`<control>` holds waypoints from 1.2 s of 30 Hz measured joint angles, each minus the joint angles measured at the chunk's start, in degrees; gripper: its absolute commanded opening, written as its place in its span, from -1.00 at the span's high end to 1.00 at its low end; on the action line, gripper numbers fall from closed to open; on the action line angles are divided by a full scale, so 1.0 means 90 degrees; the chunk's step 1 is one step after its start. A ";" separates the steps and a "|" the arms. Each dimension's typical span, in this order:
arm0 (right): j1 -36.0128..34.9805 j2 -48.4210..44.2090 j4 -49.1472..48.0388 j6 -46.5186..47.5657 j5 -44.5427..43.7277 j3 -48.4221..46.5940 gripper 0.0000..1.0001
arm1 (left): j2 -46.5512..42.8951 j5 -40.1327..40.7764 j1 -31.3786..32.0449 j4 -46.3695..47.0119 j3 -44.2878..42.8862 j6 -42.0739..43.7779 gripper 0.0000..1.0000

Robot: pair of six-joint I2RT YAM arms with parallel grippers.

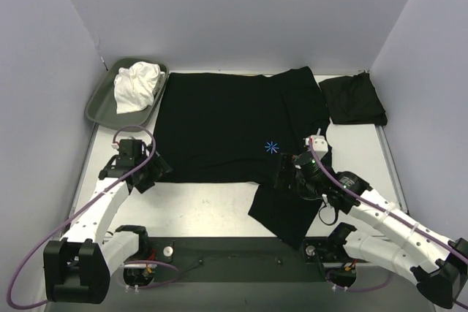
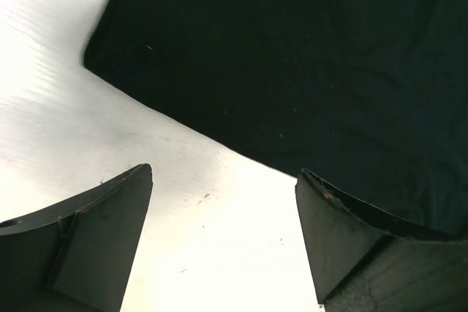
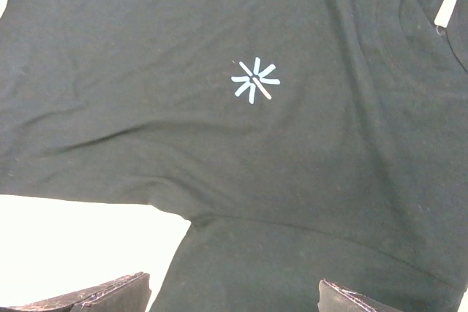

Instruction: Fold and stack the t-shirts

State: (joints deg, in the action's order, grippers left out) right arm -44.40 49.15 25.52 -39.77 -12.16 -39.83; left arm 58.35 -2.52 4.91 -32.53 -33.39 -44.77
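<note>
A black t-shirt (image 1: pixel 219 126) lies spread flat across the table, its small blue mark (image 1: pixel 272 147) facing up and one sleeve (image 1: pixel 285 213) reaching toward the near edge. A second black t-shirt (image 1: pixel 352 100) sits folded at the back right. My left gripper (image 1: pixel 152 172) is open at the spread shirt's near-left corner (image 2: pixel 110 52), with bare table between its fingers (image 2: pixel 110 231). My right gripper (image 1: pixel 287 178) is open just above the sleeve (image 3: pixel 292 268), near the blue mark (image 3: pixel 254 80); nothing is held.
A grey-green tray (image 1: pixel 99 104) at the back left holds a crumpled white cloth (image 1: pixel 137 85). Purple walls close in the table on three sides. Bare table shows in front of the spread shirt (image 1: pixel 205 206).
</note>
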 measured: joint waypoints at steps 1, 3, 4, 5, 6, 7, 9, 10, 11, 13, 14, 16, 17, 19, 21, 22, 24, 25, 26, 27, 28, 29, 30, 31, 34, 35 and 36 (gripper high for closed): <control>0.0000 -0.0041 0.0000 0.0002 0.0000 0.0078 -1.00 | -0.0049 0.0046 -0.0066 -0.0032 -0.0029 0.0005 -0.70; 0.0000 -0.0100 -0.0010 0.0000 0.0017 0.0221 -1.00 | -0.0121 0.0160 -0.0243 -0.0170 -0.0163 0.0017 -0.70; 0.0000 -0.0109 -0.0022 0.0002 0.0027 0.0289 -1.00 | -0.0114 0.0209 -0.0318 -0.0265 -0.0255 0.0027 -0.70; 0.0000 -0.0112 -0.0034 0.0002 0.0044 0.0321 -1.00 | -0.0097 0.0272 -0.0379 -0.0355 -0.0347 0.0032 -0.68; 0.0000 -0.0112 -0.0058 0.0002 0.0068 0.0359 -1.00 | -0.0085 0.0359 -0.0449 -0.0440 -0.0420 0.0041 -0.68; 0.0000 -0.0114 -0.0075 0.0005 0.0075 0.0379 -1.00 | -0.0085 0.0401 -0.0510 -0.0471 -0.0444 0.0044 -0.67; 0.0000 -0.0134 -0.0134 0.0010 0.0100 0.0420 -1.00 | -0.0090 0.0483 -0.0680 -0.0554 -0.0437 0.0044 -0.63; 0.0000 -0.0153 -0.0146 0.0019 0.0112 0.0430 -1.00 | -0.0090 0.0517 -0.0765 -0.0568 -0.0413 0.0041 -0.61; 0.0000 -0.0177 -0.0165 0.0024 0.0114 0.0442 -1.00 | -0.0087 0.0539 -0.0831 -0.0588 -0.0386 0.0039 -0.58; 0.0000 -0.0226 -0.0194 0.0032 0.0117 0.0461 -1.00 | -0.0070 0.0546 -0.0923 -0.0597 -0.0316 0.0029 -0.56; 0.0000 -0.0250 -0.0209 0.0036 0.0117 0.0471 -1.00 | -0.0034 0.0544 -0.0967 -0.0600 -0.0279 0.0029 -0.55; 0.0000 -0.0311 -0.0228 0.0046 0.0119 0.0495 -1.00 | 0.0109 0.0542 -0.1037 -0.0571 -0.0194 0.0024 -0.50; 0.0000 -0.0342 -0.0238 0.0046 0.0117 0.0512 -1.00 | 0.0180 0.0534 -0.1061 -0.0549 -0.0148 0.0024 -0.49; 0.0000 -0.0408 -0.0236 0.0044 0.0119 0.0544 -1.00 | 0.0308 0.0517 -0.1081 -0.0454 -0.0032 0.0027 -0.45; 0.0000 -0.0457 -0.0238 0.0041 0.0119 0.0576 -1.00 | 0.0437 0.0483 -0.1100 -0.0389 0.0083 0.0027 -0.40; -0.0002 -0.0474 -0.0238 0.0041 0.0121 0.0595 -1.00 | 0.0498 0.0466 -0.1107 -0.0359 0.0124 0.0027 -0.39; -0.0032 -0.0493 -0.0236 0.0024 0.0124 0.0639 -1.00 | 0.0600 0.0444 -0.1132 -0.0289 0.0180 0.0027 -0.36; -0.0032 -0.0498 -0.0238 0.0024 0.0124 0.0658 -1.00 | 0.0644 0.0444 -0.1154 -0.0238 0.0202 0.0027 -0.32; -0.0036 -0.0505 -0.0236 0.0019 0.0129 0.0680 -1.00 | 0.0682 0.0440 -0.1183 -0.0175 0.0219 0.0027 -0.30; -0.0036 -0.0520 -0.0238 0.0017 0.0131 0.0714 -1.00 | 0.0721 0.0447 -0.1200 -0.0100 0.0231 0.0027 -0.29; -0.0036 -0.0527 -0.0233 0.0012 0.0129 0.0733 -1.00 | 0.0770 0.0447 -0.1222 -0.0036 0.0231 0.0032 -0.23; -0.0036 -0.0534 -0.0231 -0.0005 0.0129 0.0748 -1.00 | 0.0823 0.0457 -0.1236 0.0032 0.0231 0.0039 -0.19; -0.0036 -0.0544 -0.0236 -0.0015 0.0129 0.0765 -1.00 | 0.0877 0.0464 -0.1256 0.0083 0.0231 0.0041 -0.14; -0.0036 -0.0561 -0.0233 -0.0024 0.0131 0.0777 -1.00 | 0.0947 0.0469 -0.1280 0.0153 0.0231 0.0046 -0.07; -0.0036 -0.0597 -0.0236 -0.0051 0.0129 0.0821 -1.00 | 0.1081 0.0444 -0.1387 0.0323 0.0231 0.0046 -0.01; -0.0036 -0.0605 -0.0233 -0.0058 0.0129 0.0833 -1.00 | 0.1120 0.0442 -0.1428 0.0406 0.0231 0.0046 -0.01; -0.0036 -0.0605 -0.0231 -0.0068 0.0129 0.0838 -1.00 | 0.1146 0.0442 -0.1447 0.0461 0.0231 0.0044 -0.01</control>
State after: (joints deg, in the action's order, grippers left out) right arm -44.73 43.70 23.44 -40.38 -11.00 -32.29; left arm 68.66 1.45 -8.12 -28.38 -31.31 -44.38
